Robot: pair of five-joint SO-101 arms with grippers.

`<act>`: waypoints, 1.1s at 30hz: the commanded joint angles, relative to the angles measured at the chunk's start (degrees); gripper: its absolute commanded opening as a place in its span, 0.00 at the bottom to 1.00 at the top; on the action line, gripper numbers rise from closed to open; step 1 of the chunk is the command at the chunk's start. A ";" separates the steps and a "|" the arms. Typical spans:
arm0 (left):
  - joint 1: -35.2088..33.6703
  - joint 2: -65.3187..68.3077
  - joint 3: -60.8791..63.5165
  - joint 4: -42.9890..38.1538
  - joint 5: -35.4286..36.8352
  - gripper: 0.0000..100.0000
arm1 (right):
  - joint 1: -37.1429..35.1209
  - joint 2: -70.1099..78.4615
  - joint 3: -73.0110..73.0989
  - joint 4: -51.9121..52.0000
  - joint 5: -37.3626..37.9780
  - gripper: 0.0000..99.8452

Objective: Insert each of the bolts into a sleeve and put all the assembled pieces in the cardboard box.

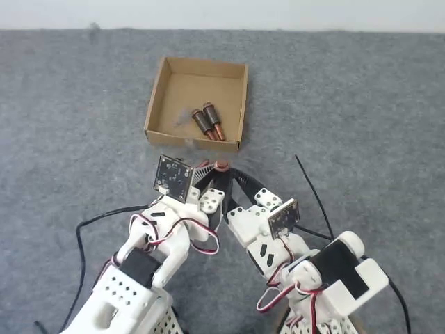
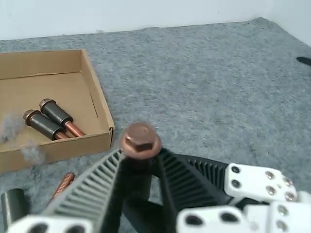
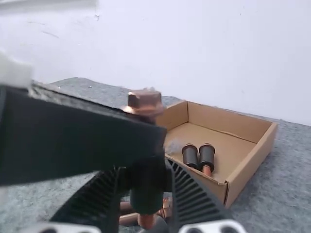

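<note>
Two assembled pieces (image 1: 208, 122) are already lying side by side in the cardboard box (image 1: 191, 141) at the upper centre of the high view. Just below it, the left hand (image 1: 211, 172) and, to its right, the right hand (image 1: 235, 175) are both clamping a dark sleeve (image 2: 138, 177) with a copper bolt (image 2: 140, 141) standing head-up in it. The job is looking roughly half done: this piece is yet to go in, and a loose bolt (image 2: 61, 183) and what appears to be a bare sleeve (image 2: 10, 206) are lying on the grey counter (image 1: 361, 104) beside the box.
</note>
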 commanded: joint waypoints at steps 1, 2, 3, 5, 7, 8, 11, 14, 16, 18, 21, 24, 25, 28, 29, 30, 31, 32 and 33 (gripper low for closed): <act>-0.09 -0.35 0.75 0.09 0.62 0.18 | 1.98 -2.51 1.05 -0.66 -0.35 0.01; -0.09 -0.35 0.75 0.09 0.62 0.20 | 1.98 -2.51 1.05 -0.66 -0.35 0.01; -0.09 -0.35 0.84 0.09 0.62 0.22 | 1.98 -2.51 1.05 -0.66 -0.35 0.01; -0.09 -0.35 1.36 0.09 0.53 0.23 | 1.98 -2.51 1.05 -0.66 -0.35 0.01; -0.09 -0.35 1.89 0.09 0.44 0.23 | 1.98 -2.51 1.05 -0.66 -0.35 0.01; -0.09 -0.35 1.89 0.09 0.44 0.23 | 1.98 -2.51 1.05 -0.57 -0.35 0.01; -0.09 -0.35 1.71 0.09 0.44 0.23 | 1.98 -2.51 1.05 -0.57 -0.35 0.01; -1.85 -0.35 1.63 -0.09 0.35 0.23 | 1.98 -2.51 1.05 -0.57 -0.35 0.01; -4.31 -0.35 1.63 -0.09 0.26 0.23 | 1.98 -2.51 1.05 -0.57 -0.35 0.01; -6.68 -0.35 1.54 -0.09 -0.62 0.23 | 1.98 -2.51 1.05 -0.57 -0.35 0.01; -8.53 -0.35 1.54 0.00 -2.73 0.23 | 1.98 -2.51 1.05 -0.57 -0.35 0.01; -8.44 -0.35 1.63 0.00 -2.73 0.23 | 1.98 -2.51 1.05 -0.48 -0.35 0.01; -8.26 -0.35 1.63 0.00 -2.64 0.23 | 1.98 -2.51 1.05 -0.48 -0.35 0.01; -8.09 -0.44 1.63 -0.09 -2.64 0.23 | 1.98 -2.51 1.05 -0.48 -0.35 0.01; -8.09 -0.44 1.54 -0.09 -2.64 0.23 | 1.98 -2.51 1.05 -0.48 -0.35 0.01; -8.00 -0.44 1.54 -0.09 -2.64 0.23 | 1.98 -2.51 1.05 -0.48 -0.35 0.01; -8.00 -0.44 1.36 -0.18 -2.55 0.23 | 1.98 -2.51 1.05 -0.48 -0.35 0.01; -7.91 -0.44 0.66 0.09 -2.55 0.23 | 1.98 -2.51 1.05 -0.48 -0.35 0.01; -7.82 -0.44 -0.04 0.09 -2.55 0.23 | 1.98 -2.51 1.05 -0.48 -0.35 0.01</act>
